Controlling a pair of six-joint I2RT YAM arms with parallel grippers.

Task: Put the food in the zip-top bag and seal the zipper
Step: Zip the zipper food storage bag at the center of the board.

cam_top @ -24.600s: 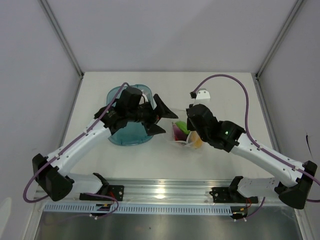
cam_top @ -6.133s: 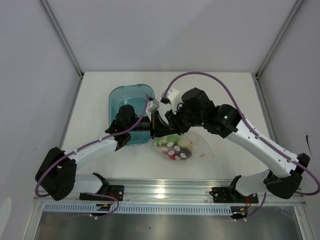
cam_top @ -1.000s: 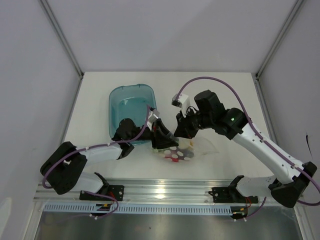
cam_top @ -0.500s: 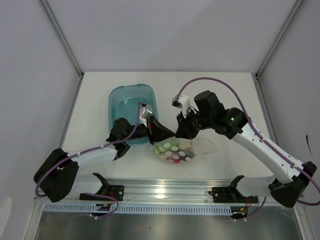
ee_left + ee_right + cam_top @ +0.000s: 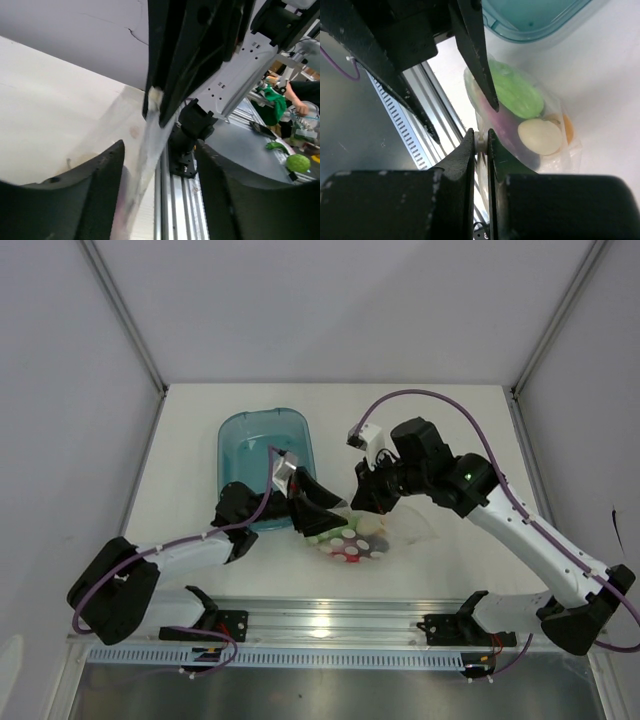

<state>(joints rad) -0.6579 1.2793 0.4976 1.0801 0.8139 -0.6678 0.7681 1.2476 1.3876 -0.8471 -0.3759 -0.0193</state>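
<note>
1. The right wrist view shows the grip: the right gripper (image 5: 480,141) is almost closed and pinches the top edge of the zip-top bag (image 5: 559,150).
2. This view also shows the food inside the bag: light green pod (image 5: 517,95), white ball (image 5: 540,136), purple piece (image 5: 502,131), yellow-orange piece (image 5: 566,129).
3. In the left wrist view the left gripper (image 5: 159,150) stands wide, with the bag's edge between its fingers.
4. From the top, the bag rests on the table (image 5: 450,430) just beside the teal tub (image 5: 250,440), and both grippers partly cover it.
</note>
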